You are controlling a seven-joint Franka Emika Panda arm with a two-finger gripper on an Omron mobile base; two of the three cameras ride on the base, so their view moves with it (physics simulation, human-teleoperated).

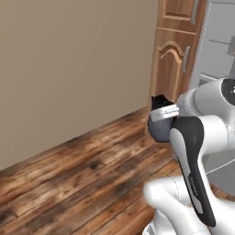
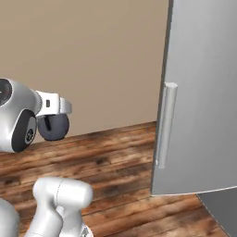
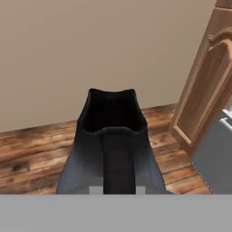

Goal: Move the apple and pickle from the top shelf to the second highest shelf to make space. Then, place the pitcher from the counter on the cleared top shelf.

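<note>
1. Pitcher (image 3: pixel 113 145): dark grey, bulbous body w/ black rim and flared spout. Hand view looks straight down its handle side; the black mouth is at top and a dark vertical strip, prob. the handle, runs down the centre.
2. Pitcher position: carried in the air at the arm's end, well above the plank floor (image 1: pixel 82 183). Not resting on any surface.
3. Left base view: pitcher (image 1: pixel 158 124) sits just left of the arm's dark-and-white link, black rim up, rounded belly below. It looks upright.
4. Right base view: round grey belly (image 2: pixel 53 127) hangs below the white wrist, in front of the beige wall (image 2: pixel 92 55).
5. Gripper (image 1: pixel 166 111): pinched onto the pitcher near its rim/handle; fingers themselves mostly hidden by the wrist and the jug, so exact contact pts cannot be told.
6. Surroundings: light brown cabinet (image 1: pixel 172 59) w/ arched door panel stands behind and right of the pitcher in left base view; same cabinet at right edge of hand view.
7. Fridge door (image 2: pixel 203 92): flat grey, w/ vertical bar handle (image 2: pixel 164 125), at right of right base view, well apart from the pitcher.
</note>
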